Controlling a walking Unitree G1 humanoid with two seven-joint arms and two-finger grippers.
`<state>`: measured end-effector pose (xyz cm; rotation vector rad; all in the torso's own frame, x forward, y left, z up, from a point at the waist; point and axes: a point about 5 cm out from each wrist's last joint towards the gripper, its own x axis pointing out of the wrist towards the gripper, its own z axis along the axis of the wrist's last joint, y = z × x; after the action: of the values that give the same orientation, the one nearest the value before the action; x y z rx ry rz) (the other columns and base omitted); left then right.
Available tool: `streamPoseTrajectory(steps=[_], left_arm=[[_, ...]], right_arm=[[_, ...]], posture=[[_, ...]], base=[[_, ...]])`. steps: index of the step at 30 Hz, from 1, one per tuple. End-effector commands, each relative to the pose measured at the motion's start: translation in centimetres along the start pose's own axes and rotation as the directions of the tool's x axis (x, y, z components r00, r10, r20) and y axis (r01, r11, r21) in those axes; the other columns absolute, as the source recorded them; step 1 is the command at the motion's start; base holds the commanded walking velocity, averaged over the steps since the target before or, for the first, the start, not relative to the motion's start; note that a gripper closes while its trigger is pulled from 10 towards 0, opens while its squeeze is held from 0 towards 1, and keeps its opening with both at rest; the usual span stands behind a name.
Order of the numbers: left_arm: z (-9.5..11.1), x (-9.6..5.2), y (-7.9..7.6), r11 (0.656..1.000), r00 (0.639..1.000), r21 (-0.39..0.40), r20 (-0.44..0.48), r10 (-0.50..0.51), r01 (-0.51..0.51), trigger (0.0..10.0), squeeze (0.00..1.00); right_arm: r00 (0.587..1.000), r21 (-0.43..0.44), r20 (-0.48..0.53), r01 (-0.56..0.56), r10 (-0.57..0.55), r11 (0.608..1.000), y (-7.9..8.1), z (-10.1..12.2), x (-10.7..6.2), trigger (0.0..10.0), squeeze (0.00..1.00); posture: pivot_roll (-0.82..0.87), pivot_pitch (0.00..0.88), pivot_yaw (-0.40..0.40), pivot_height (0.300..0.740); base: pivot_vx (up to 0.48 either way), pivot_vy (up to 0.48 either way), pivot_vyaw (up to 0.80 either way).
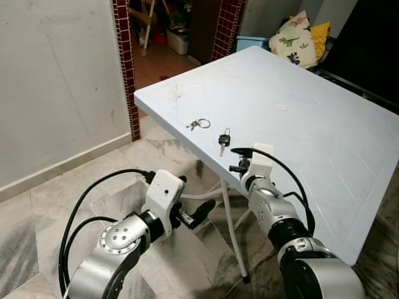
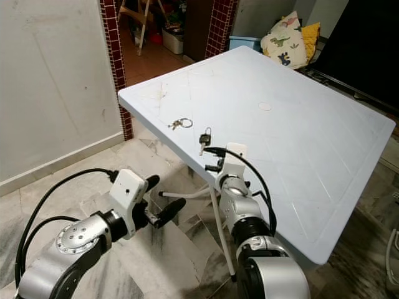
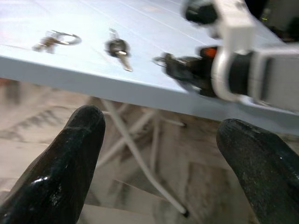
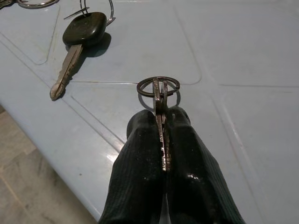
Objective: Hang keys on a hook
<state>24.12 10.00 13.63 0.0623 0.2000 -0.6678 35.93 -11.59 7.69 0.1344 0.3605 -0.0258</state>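
Right wrist view, right tool (image 4: pixel 162 122) pinching key (image 4: pixel 161 135)

No text, label, brand, number or sign can be read anywhere. The pale blue desk (image 1: pixel 324 143) bears only faint scuffs and moulded lines. The black-headed key (image 4: pixel 77 44) lying on it shows no legible stamp, and the cushion (image 1: pixel 294 38) beyond the desk's far edge carries dinosaur pictures, no lettering.
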Motion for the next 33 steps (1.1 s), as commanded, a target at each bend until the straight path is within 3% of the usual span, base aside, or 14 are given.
streamPoseTrajectory(steps=[1, 3, 12, 19, 26, 27, 28, 29, 33], left_arm=[[0.5, 0.2, 1.2, 0.996, 0.996, 0.013, 0.033, 0.083, -0.084, 10.0, 0.0], [1.0, 0.4, 2.1, 0.99, 0.989, 0.019, 0.067, 0.135, -0.136, 10.0, 0.0], [2.4, 1.0, 4.0, 0.963, 0.953, 0.028, 0.155, 0.26, -0.268, 10.0, 0.0], [2.9, 1.4, 4.3, 0.952, 0.934, 0.021, 0.199, 0.296, -0.307, 10.0, 0.0], [3.3, 1.7, 4.6, 0.943, 0.916, 0.002, 0.237, 0.324, -0.334, 10.0, 0.0], [3.3, 1.9, 4.7, 0.939, 0.911, 0.0, 0.243, 0.333, -0.343, 10.0, 0.0], [3.4, 2.0, 4.8, 0.937, 0.909, -0.002, 0.244, 0.339, -0.349, 10.0, 0.0], [3.4, 2.1, 4.8, 0.937, 0.908, -0.003, 0.244, 0.34, -0.35, 10.0, 0.0], [3.5, 2.6, 4.7, 0.935, 0.904, -0.013, 0.25, 0.347, -0.355, 10.0, 0.0]], right_arm=[[0.999, -0.023, 0.037, 0.037, -0.036, 0.999, -1.6, 0.1, -0.2, 0.0, 0.0], [0.99, -0.047, 0.141, 0.018, -0.011, 0.999, -1.8, 1.5, -0.4, 0.0, 0.0], [0.931, -0.135, 0.362, 0.007, 0.043, 0.991, -2.3, 5.0, -2.1, 0.0, 0.0], [0.888, -0.156, 0.457, 0.021, 0.053, 0.988, -2.9, 6.7, -4.1, 0.0, 0.0], [0.854, -0.184, 0.518, 0.072, 0.035, 0.98, -4.4, 7.2, -7.4, 0.0, 0.0], [0.856, -0.17, 0.517, 0.077, 0.022, 0.982, -4.7, 7.1, -8.3, 2.3, 0.0], [0.86, -0.158, 0.51, 0.086, 0.007, 0.984, -5.1, 6.9, -8.8, 8.6, 0.0], [0.863, -0.155, 0.505, 0.088, 0.003, 0.984, -5.1, 6.9, -8.9, 10.0, 0.0], [0.857, -0.154, 0.515, 0.111, -0.016, 0.982, -5.6, 7.0, -9.9, 10.0, 0.0]], posture=[[0.16, 0.03, -0.117, 0.74], [0.16, 0.017, -0.114, 0.74], [0.14, 0.0, -0.104, 0.74], [0.14, 0.0, -0.098, 0.74], [0.11, 0.0, -0.084, 0.74], [0.11, 0.0, -0.083, 0.74], [0.1, 0.0, -0.081, 0.74], [0.09, 0.0, -0.076, 0.74], [0.08, 0.0, -0.066, 0.74]], base=[[0.0, 0.0, 0.0], [0.0, 0.0, 0.0], [0.0, 0.0, 0.0], [0.0, 0.0, 0.0], [0.0, 0.0, 0.0], [0.0, 0.0, 0.0], [0.0, 0.0, 0.0], [0.0, 0.0, 0.0], [0.0, 0.0, 0.0]])
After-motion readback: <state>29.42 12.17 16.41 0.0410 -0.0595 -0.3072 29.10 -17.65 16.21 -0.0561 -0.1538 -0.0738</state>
